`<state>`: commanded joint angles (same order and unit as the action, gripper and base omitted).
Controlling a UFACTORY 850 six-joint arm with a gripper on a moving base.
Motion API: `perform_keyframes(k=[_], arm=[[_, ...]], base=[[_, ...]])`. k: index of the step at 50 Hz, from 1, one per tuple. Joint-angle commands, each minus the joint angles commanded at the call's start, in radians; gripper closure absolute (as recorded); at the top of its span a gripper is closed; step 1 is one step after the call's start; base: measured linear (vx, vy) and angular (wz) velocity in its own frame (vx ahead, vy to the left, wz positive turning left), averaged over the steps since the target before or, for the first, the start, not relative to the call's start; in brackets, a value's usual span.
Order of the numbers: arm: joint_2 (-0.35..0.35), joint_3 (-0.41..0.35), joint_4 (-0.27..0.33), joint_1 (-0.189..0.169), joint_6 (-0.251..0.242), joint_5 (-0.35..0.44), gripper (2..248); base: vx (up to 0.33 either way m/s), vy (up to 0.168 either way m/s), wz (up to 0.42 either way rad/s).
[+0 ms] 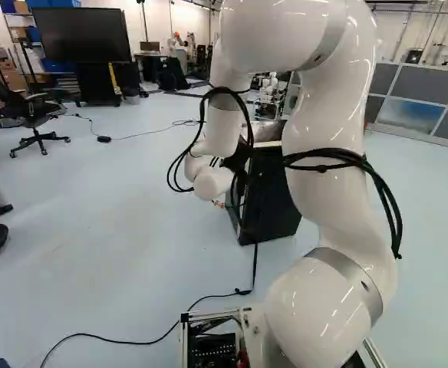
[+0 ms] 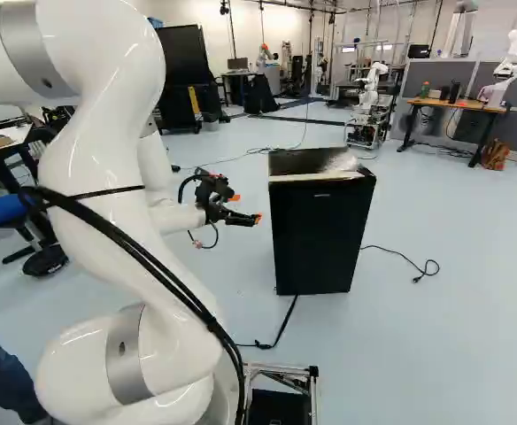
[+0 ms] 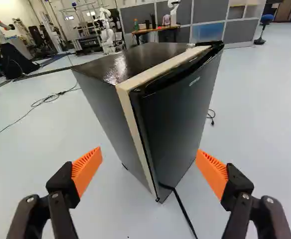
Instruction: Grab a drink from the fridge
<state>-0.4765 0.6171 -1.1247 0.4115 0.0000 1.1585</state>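
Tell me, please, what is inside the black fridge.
The fridge has its door shut, so nothing inside shows; whether it holds any drinks cannot be seen.

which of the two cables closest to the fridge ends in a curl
The curled cable, right of the fridge in the right base view; the other cable, at its near side, has no curl.

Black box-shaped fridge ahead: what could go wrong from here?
Advancing, the open, orange-padded black end effector could bump or shove the black box-shaped fridge, whose near corner appears between its fingers. Driving forward might also catch the thin black cable trailing from the fridge's foot.
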Motion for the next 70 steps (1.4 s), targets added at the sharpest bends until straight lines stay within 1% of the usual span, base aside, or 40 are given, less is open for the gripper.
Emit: perform_keyframes(k=[15, 36, 45, 60, 70], arm=[[-0.089, 0.077, -0.009, -0.016, 0.0, 0.008, 3], [-0.152, 0.174, -0.009, -0.058, 0.0, 0.008, 3], [-0.167, 0.198, -0.009, -0.076, 0.0, 0.008, 3], [-0.176, 0.212, -0.009, -0.102, 0.0, 0.008, 3], [-0.163, 0.211, -0.009, -0.118, 0.0, 0.008, 3]], base=[[0.0, 0.0, 0.0], [0.0, 0.0, 0.0], [0.0, 0.0, 0.0], [0.0, 0.0, 0.0], [0.0, 0.0, 0.0]])
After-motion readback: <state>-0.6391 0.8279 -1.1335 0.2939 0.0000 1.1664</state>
